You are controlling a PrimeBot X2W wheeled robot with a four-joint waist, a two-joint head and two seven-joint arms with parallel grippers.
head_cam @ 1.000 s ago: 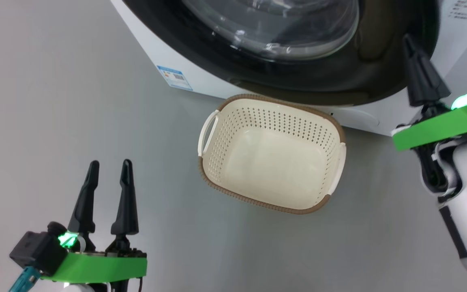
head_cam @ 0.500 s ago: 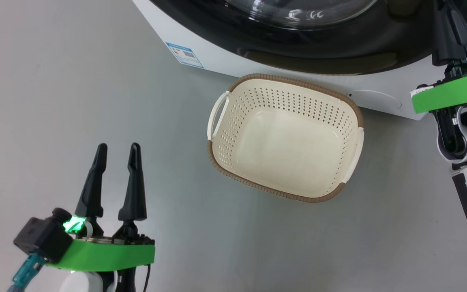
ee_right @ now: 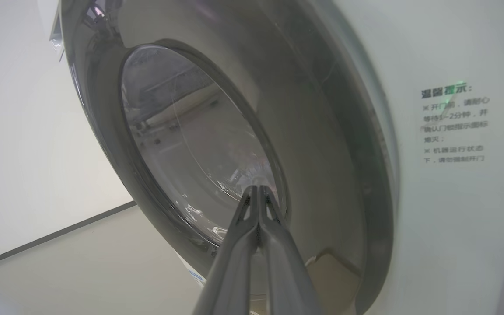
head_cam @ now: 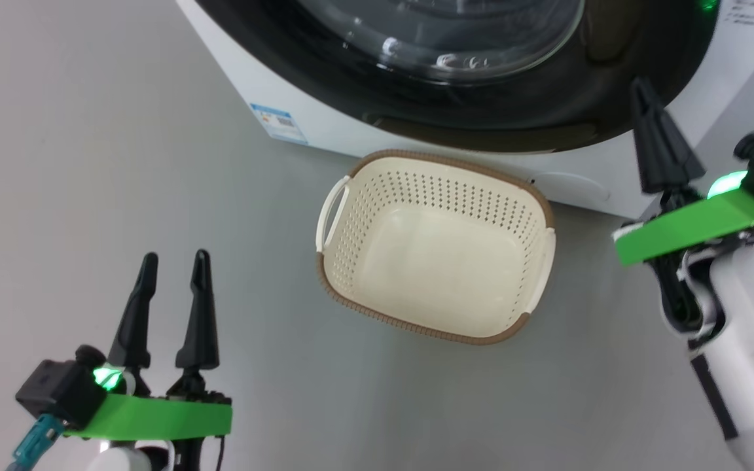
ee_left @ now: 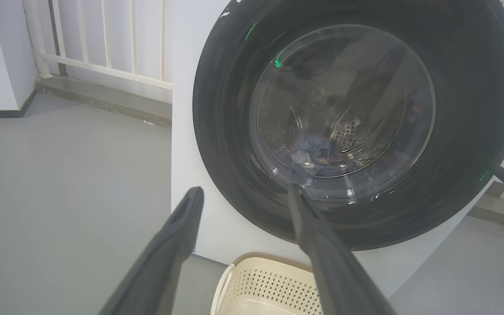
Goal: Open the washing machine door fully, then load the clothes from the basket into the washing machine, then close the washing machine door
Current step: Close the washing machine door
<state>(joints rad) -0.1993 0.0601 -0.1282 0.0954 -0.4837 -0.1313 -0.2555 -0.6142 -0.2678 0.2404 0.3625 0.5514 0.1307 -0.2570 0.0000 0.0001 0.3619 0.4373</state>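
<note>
Near washing machine door: right gripper pinched together; left gripper spread, empty.

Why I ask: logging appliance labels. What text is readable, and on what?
"温馨提示:" dark heading of the notice on the washing machine.
"开门前, 请耐心等待1~2分钟" opens its grey body; the rest is blurred.
Blue label, same machine: too small to read.

The head view looks down on the floor, basket at centre, washing machine door at 12 o'clock. The left wrist view faces that door from farther back, basket rim at 6 o'clock. The right wrist view skims the door obliquely, close up.
</note>
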